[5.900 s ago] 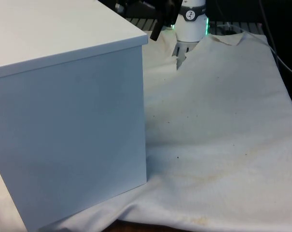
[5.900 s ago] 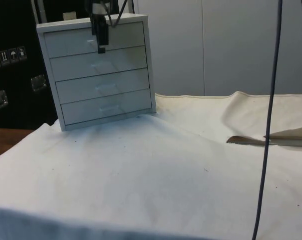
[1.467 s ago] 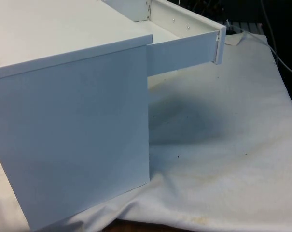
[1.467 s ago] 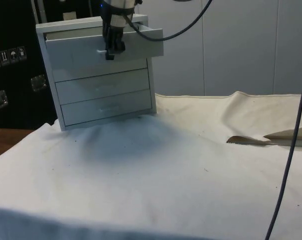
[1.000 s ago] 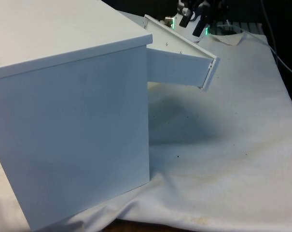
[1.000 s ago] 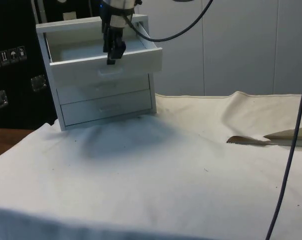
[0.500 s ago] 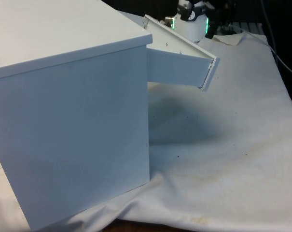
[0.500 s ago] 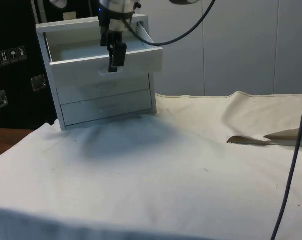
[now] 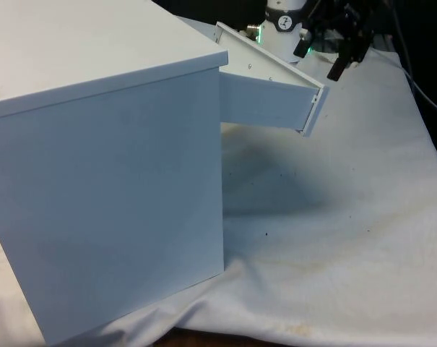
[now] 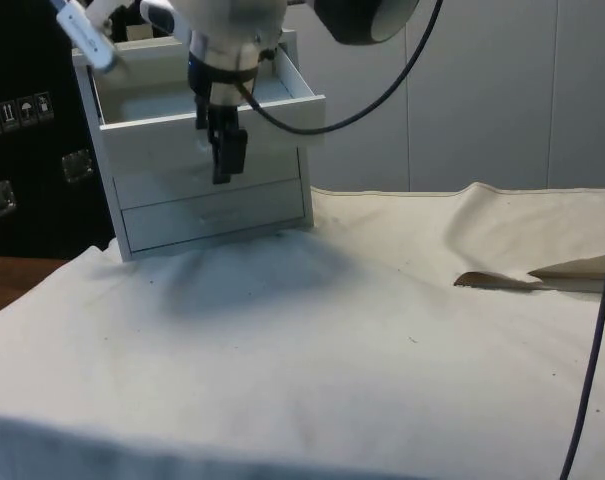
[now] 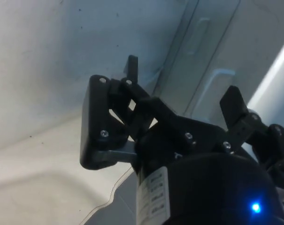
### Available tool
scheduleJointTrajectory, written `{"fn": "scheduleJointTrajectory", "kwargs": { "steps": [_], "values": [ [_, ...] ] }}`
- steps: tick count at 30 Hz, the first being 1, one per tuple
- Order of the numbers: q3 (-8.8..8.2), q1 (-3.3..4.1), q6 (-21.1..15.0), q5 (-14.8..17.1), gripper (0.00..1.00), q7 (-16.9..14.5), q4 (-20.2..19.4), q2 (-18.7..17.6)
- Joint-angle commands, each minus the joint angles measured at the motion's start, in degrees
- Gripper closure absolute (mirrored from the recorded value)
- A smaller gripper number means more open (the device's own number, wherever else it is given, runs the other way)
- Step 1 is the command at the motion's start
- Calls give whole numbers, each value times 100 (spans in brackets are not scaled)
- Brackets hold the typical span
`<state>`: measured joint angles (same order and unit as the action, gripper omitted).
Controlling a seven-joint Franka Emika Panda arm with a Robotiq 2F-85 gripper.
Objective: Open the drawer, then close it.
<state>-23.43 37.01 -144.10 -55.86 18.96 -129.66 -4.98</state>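
A white chest of drawers (image 10: 207, 190) stands on the cloth and turns its plain side and top (image 9: 102, 181) to the front view. Its top drawer (image 10: 212, 125) is pulled out and droops at the front (image 9: 276, 97). My black gripper (image 10: 225, 165) hangs just in front of the drawer's face, a little below its rim, and touches nothing. In the front view my gripper (image 9: 341, 54) sits past the drawer's outer end. In the wrist view my gripper (image 11: 181, 89) is open with nothing between its fingers, and two lower drawer handles (image 11: 198, 35) lie beyond them.
The white cloth (image 10: 312, 350) covers the table and is wrinkled. A folded-up cloth edge (image 10: 542, 278) lies at the side view's right. A black cable (image 10: 592, 370) hangs down in front of that edge.
The top drawer, shut at first, now stands pulled out and has sagged at the front. In the last second my gripper let go of it and drew away from the chest, slightly lower.
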Motion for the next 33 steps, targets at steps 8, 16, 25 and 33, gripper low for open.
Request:
{"fn": "scheduleJointTrajectory", "kwargs": {
  "steps": [8,16,25,33],
  "values": [
    [-40,-6,6,-212,34,178,-80,0],
    [-40,-11,11,-223,75,189,-103,6],
    [-103,-40,178,-344,100,149,-97,52],
    [-183,-80,384,-550,100,126,-92,120]
  ]
}}
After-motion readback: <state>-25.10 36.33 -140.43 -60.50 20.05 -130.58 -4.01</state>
